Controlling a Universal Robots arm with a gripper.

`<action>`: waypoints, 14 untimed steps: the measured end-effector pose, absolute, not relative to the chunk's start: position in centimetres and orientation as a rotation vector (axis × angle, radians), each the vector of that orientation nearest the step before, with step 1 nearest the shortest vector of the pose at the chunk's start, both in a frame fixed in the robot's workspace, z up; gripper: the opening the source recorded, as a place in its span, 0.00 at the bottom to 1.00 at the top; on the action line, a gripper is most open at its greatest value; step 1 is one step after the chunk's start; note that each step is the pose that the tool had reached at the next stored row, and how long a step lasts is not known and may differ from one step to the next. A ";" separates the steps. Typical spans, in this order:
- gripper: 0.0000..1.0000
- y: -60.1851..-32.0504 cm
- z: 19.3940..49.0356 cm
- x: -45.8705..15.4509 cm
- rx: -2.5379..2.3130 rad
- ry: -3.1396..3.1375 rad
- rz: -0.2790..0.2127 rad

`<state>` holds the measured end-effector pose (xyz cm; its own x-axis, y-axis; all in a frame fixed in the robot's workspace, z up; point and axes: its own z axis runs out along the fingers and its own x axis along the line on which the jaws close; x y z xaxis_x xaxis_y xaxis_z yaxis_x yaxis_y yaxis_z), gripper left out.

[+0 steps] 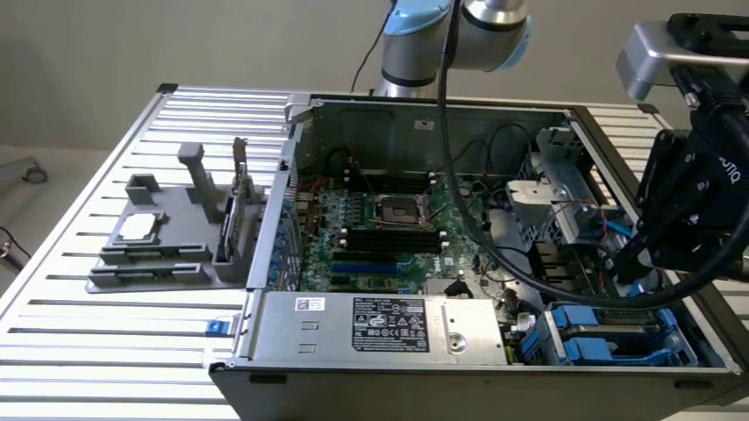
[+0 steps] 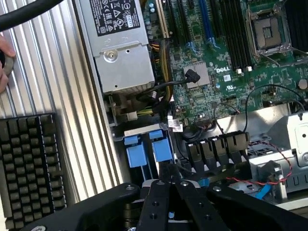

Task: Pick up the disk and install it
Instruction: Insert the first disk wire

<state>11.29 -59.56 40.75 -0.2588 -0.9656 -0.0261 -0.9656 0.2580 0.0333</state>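
Observation:
The disk lies low in the drive bay at the open computer case's corner, on the exterior view's right, with blue rails along its sides. In the wrist view its two blue rail ends show just beyond my fingertips; its label is hidden. My gripper hangs over that bay, a little above the disk. Its black fingers are pressed together, so the gripper is shut with nothing between them.
The case lies open on a slatted metal table, with the motherboard and power supply exposed. A grey fixture stands on the exterior view's left. A black keyboard and a person's hand sit beside the case.

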 end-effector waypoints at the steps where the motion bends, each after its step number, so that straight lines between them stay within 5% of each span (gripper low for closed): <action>1: 0.11 -59.6 40.7 11.3 -1.894 2.504 0.067; 14: 0.11 -59.6 40.6 11.3 -1.611 2.689 0.068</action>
<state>11.29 -59.56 40.57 -0.4720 -0.8812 -0.0275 -0.8814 0.4711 0.0338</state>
